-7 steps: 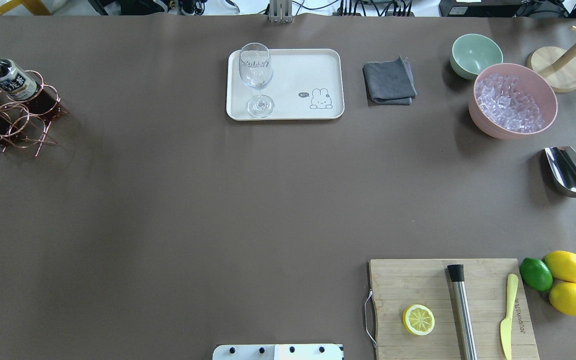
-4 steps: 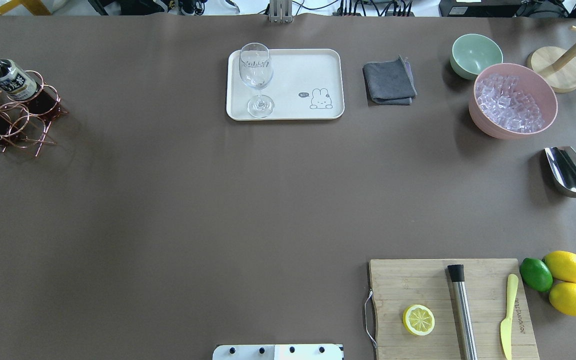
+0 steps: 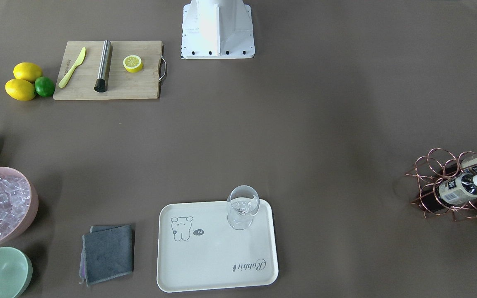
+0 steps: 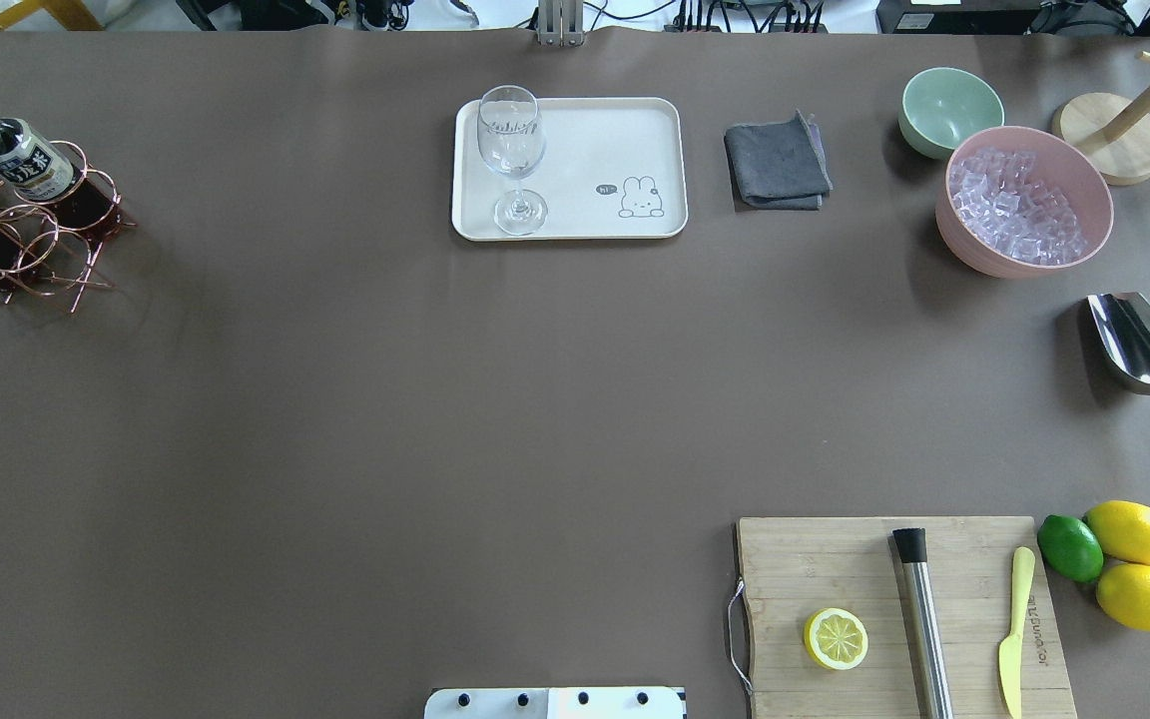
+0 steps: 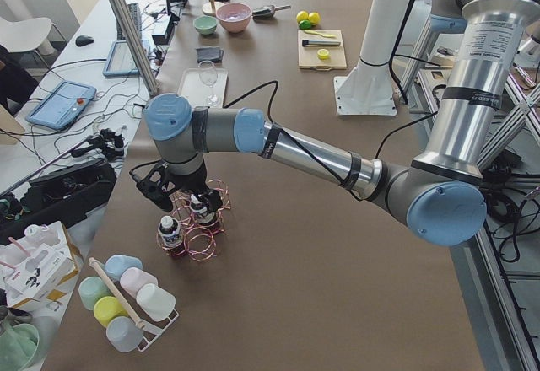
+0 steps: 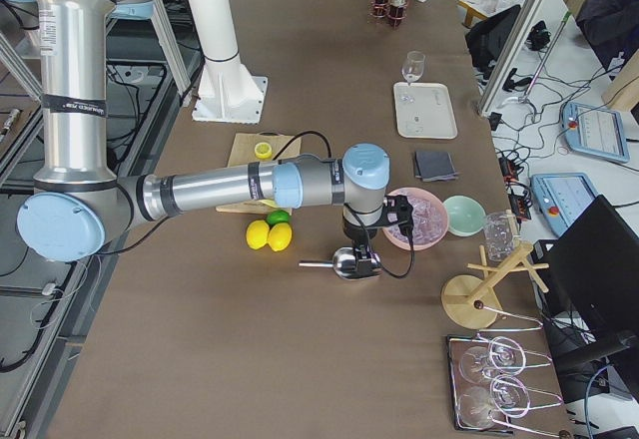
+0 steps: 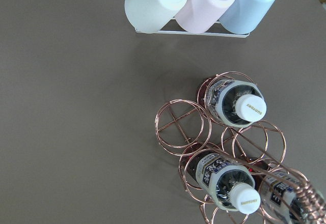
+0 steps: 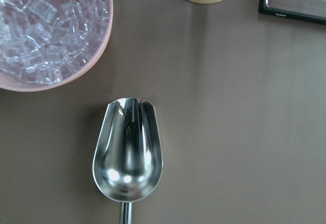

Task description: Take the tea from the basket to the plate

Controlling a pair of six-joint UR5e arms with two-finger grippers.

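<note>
The rose-copper wire basket (image 7: 183, 127) stands at the table's far left (image 4: 36, 240). Three tea bottles with white caps stand in its rings: one (image 7: 239, 104), a second (image 7: 226, 183) and a third (image 7: 282, 196) beside the coiled handle. My left gripper (image 5: 173, 196) hovers just above the basket; it is open. The cream plate (image 4: 595, 150) lies at the far middle with a stemmed glass (image 4: 510, 140) on its left end. My right gripper (image 6: 361, 249) hangs over a steel scoop (image 8: 127, 158); it is open.
A rack of pastel cups (image 7: 198, 2) lies just beyond the basket. A pink bowl of ice (image 4: 1024, 200), a green bowl (image 4: 949, 110) and a grey cloth (image 4: 777, 162) sit at the far right. A cutting board (image 4: 964, 599) with lemon half, muddler and knife is front right.
</note>
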